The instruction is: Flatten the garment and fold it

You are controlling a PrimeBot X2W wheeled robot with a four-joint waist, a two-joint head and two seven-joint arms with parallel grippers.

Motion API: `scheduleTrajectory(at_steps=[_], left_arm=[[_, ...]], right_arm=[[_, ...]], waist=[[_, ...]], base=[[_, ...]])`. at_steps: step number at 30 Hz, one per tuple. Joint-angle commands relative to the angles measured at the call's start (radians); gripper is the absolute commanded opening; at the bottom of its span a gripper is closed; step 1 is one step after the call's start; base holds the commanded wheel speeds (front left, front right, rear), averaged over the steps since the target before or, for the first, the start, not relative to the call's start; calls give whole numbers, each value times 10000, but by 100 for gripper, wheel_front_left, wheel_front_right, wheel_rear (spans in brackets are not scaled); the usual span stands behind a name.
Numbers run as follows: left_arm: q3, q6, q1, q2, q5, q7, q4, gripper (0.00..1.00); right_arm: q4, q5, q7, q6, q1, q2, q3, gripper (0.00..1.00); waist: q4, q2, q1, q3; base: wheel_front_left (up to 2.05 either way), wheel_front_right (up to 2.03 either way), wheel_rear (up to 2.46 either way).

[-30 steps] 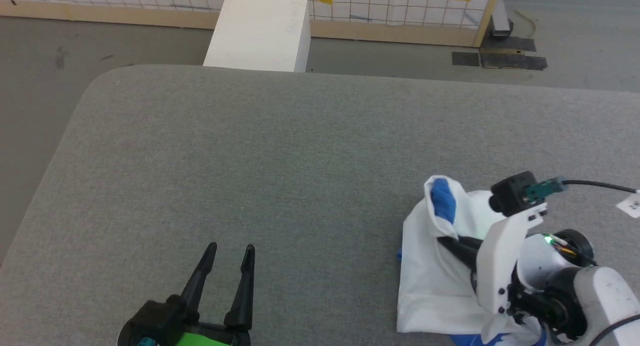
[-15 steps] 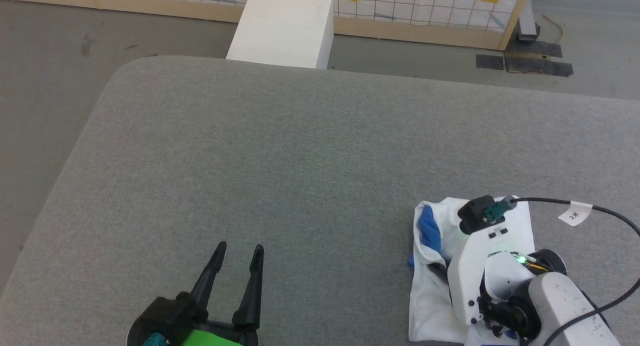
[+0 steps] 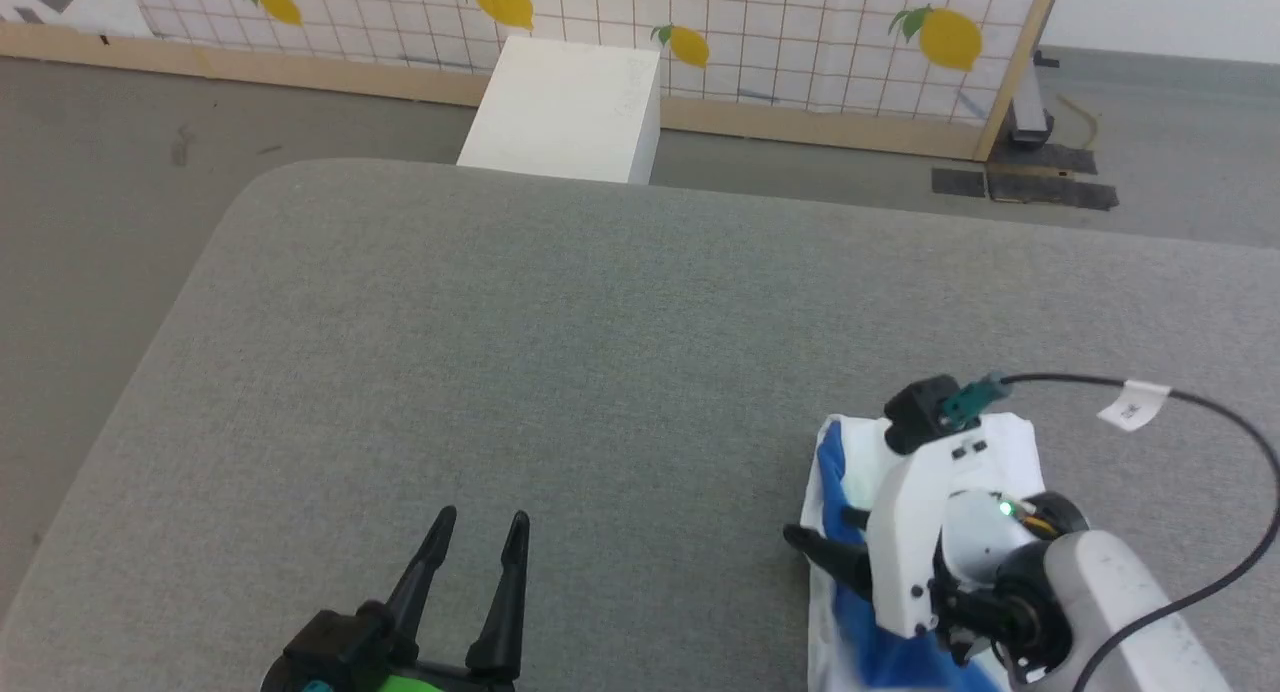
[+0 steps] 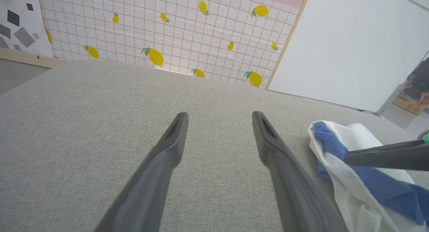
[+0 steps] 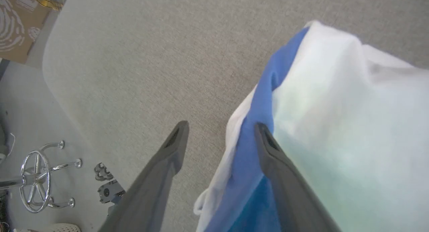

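Crumpled white-and-blue cotton T-shirt [image 3: 835, 477] lay bunched at lower right of head frame, on grey fabric-topped table [image 3: 560, 322]. Right dark two-finger gripper [image 5: 218, 125] spread, straddling blue edge, likely to pinch for spreading. Left dark gripper [image 3: 483, 513] parted, empty, lower left, probably waiting.

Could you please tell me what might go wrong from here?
The open right claw straddles the blue edge of the bunched garment, so closing may pinch several layers. The left claw hangs open over the table, apart from the cloth; a one-sided pull would likely drag it rather than spread it.
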Motion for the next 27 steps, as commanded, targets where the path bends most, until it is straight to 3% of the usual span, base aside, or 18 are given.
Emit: scheduleTrajectory(at_steps=[1, 6, 13, 17, 27], left_arm=[[6, -23, 139, 24, 11, -38, 8, 100], [47, 20, 244, 77, 13, -38, -127, 100], [203, 112, 293, 123, 116, -38, -451, 100], [203, 110, 177, 97, 162, -38, -543, 100], [109, 41, -242, 182, 203, -38, -454, 100]], right_arm=[[-456, 270, 130, -13, -100, -96, -109, 100], [-2314, 695, -15, -13, 271, -349, -1362, 100], [-3804, -115, -1097, -13, 1527, -544, -3291, 100], [-3753, -646, -1593, -13, 2428, -568, -3545, 100], [-2336, -635, -1456, -13, 2222, -449, -3509, 100]], waist=[[-245, 0, 0, -210], [-579, 0, 0, -291], [-1015, 0, 0, -80], [-1219, 0, 0, 317], [-768, 0, 0, 864]], base=[[0, 0, 0], [0, 0, 0], [0, 0, 0], [0, 0, 0], [0, 0, 0]])
